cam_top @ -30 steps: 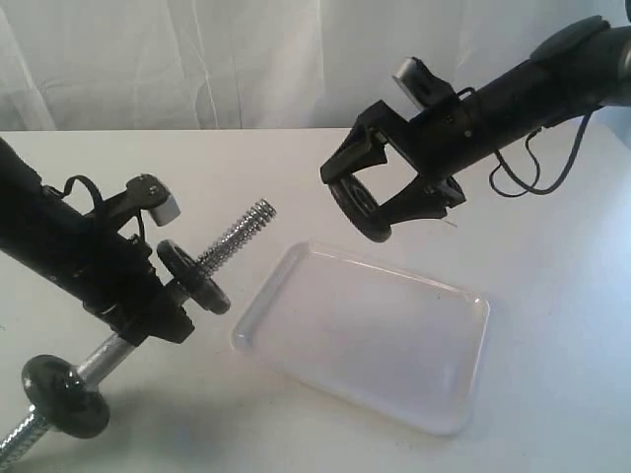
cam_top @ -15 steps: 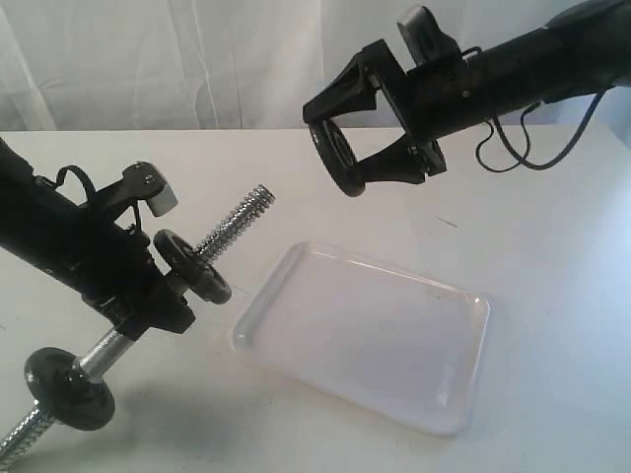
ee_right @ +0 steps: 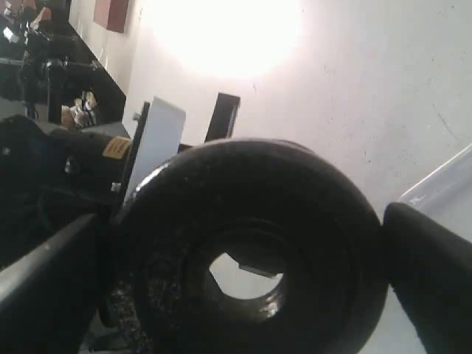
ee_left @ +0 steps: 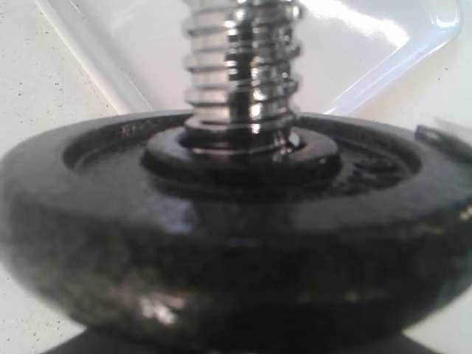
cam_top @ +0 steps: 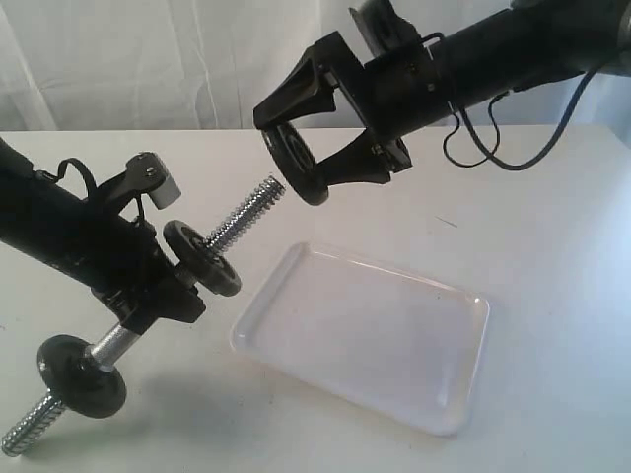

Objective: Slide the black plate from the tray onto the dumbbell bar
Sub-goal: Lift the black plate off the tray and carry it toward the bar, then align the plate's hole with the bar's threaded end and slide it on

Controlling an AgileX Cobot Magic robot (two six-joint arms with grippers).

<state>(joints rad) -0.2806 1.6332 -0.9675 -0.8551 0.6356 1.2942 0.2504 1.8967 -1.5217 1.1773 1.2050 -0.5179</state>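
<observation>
Toward the table's left edge, clamps bar mid-length in left gripper, with its upper end tilted toward the far right corner. Carries two discs on it already: outer disc low by the near left corner, inner disc just above the clamp. Leaves the upper threaded end bare.

Further right, over the middle of the table, pinches plate by its rim in right gripper, up in the air and clear of tray, with hole turned toward the bar's tip, near it but not yet on.

Done, by the look of it: lift from tray. Left to do: line hole up with tip, slide on, let go.

Counts: one bar, one tray, three black discs including plate, two grippers.
</observation>
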